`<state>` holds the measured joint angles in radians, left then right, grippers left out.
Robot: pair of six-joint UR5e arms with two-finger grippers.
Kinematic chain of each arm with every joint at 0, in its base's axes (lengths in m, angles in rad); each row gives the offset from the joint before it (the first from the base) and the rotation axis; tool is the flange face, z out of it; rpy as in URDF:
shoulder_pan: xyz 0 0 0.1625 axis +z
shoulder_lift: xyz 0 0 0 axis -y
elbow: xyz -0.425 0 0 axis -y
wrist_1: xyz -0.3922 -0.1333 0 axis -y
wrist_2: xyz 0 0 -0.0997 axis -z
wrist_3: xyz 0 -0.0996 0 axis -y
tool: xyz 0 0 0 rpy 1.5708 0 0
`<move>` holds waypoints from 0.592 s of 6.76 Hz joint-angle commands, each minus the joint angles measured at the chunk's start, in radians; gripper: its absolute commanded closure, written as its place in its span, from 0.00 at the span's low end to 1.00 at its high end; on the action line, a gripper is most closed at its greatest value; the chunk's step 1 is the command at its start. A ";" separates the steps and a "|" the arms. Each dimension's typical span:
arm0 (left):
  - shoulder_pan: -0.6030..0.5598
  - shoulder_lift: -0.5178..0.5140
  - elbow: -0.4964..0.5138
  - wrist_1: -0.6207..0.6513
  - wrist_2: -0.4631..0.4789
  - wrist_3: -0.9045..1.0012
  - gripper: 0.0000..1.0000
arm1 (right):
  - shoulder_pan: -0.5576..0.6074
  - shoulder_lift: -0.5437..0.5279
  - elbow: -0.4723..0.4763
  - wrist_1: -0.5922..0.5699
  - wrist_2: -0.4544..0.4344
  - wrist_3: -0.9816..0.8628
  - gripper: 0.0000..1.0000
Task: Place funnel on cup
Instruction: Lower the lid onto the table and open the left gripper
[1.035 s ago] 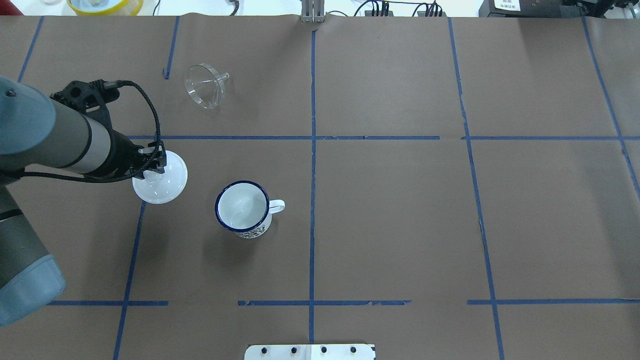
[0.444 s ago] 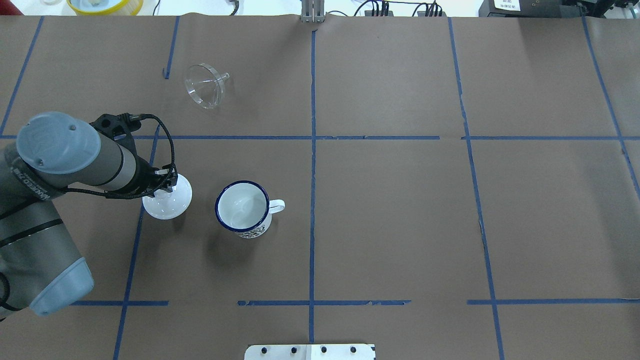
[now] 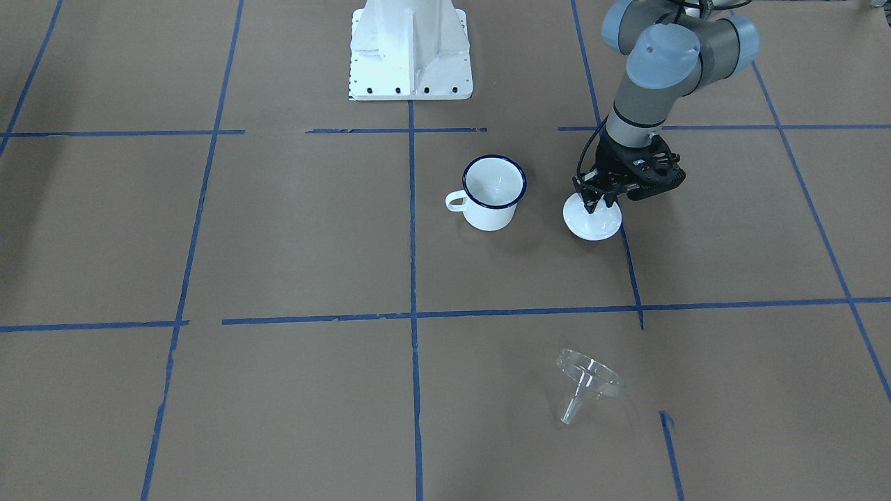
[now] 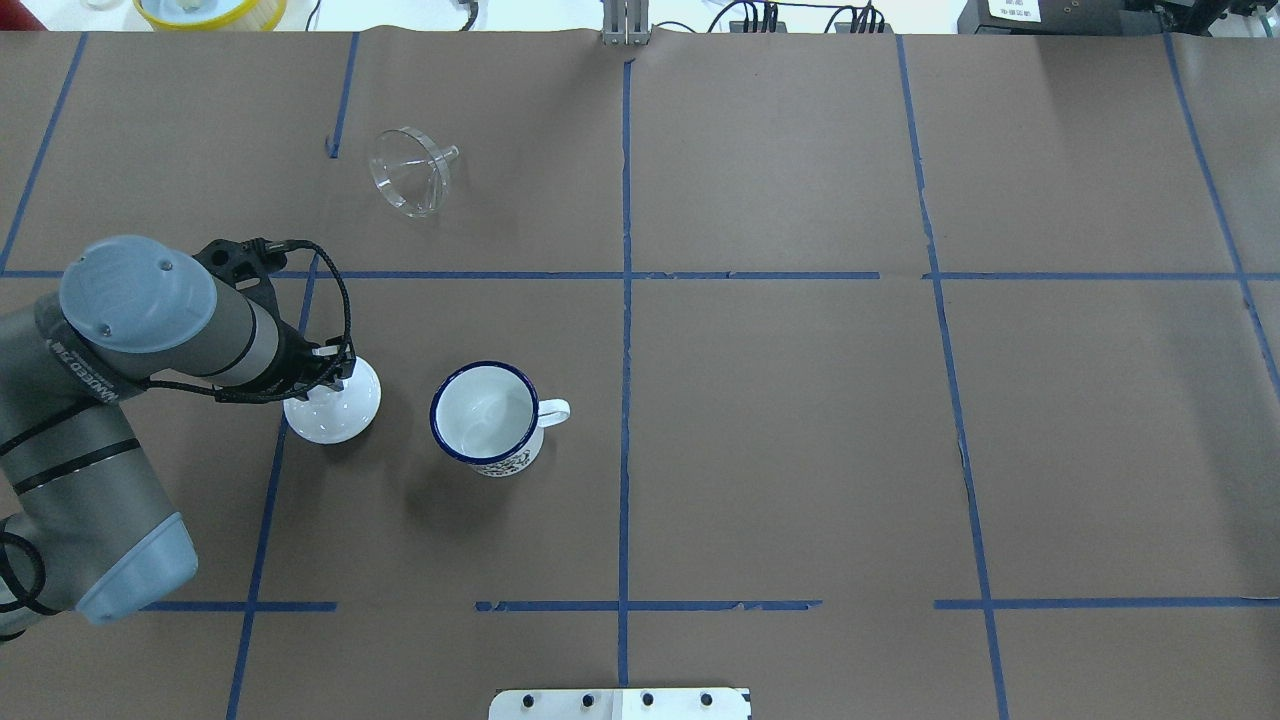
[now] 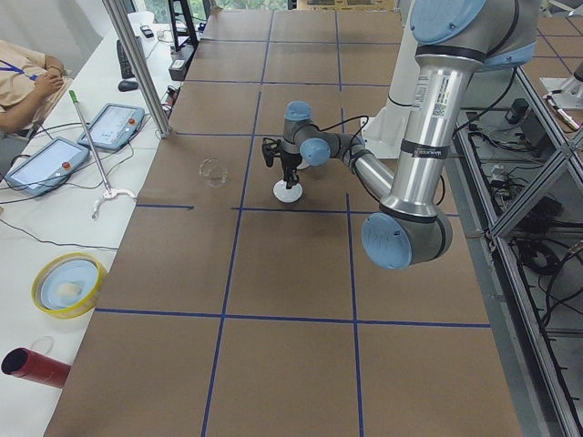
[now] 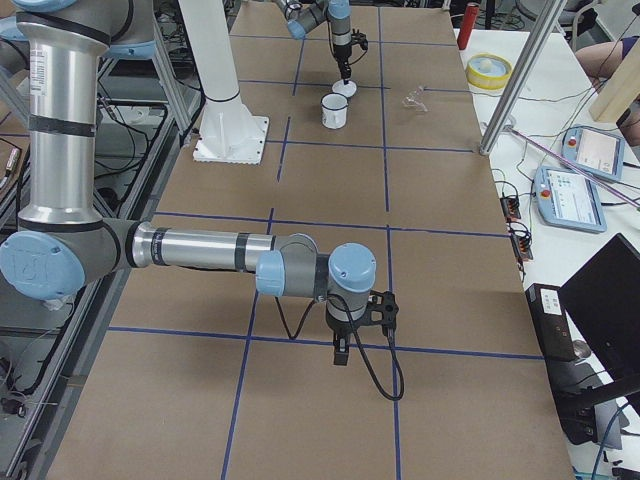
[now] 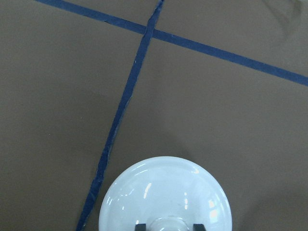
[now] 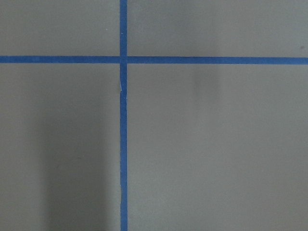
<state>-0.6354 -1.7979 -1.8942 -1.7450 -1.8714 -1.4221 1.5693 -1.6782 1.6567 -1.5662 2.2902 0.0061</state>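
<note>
Across the table [image 3: 209,229], the front-facing camera shows the left gripper [image 3: 598,202] closed on top of a white lid [image 3: 593,226], just beside the cup [image 3: 493,191] on the side away from its handle. The funnel [image 3: 587,381] lies tipped over, well apart from both.

From overhead, the cup [image 4: 487,418] stands upright and empty.

At the left wrist, fingers [image 7: 140,226] flank the lid's knob [image 7: 168,224].

From the right end, the right gripper [image 6: 342,352] hangs over the table (open or closed, I cannot tell).
</note>
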 commanded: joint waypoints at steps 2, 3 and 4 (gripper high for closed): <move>0.003 -0.001 0.050 -0.042 -0.056 0.003 0.55 | 0.000 0.000 0.000 0.000 0.000 0.000 0.00; 0.003 -0.007 0.063 -0.044 -0.057 -0.004 0.14 | 0.000 0.000 0.000 0.000 0.000 0.000 0.00; -0.001 -0.014 0.040 -0.041 -0.060 -0.003 0.13 | 0.000 0.000 0.000 0.000 0.000 0.000 0.00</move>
<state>-0.6332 -1.8051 -1.8430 -1.7861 -1.9254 -1.4243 1.5693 -1.6782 1.6567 -1.5662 2.2903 0.0062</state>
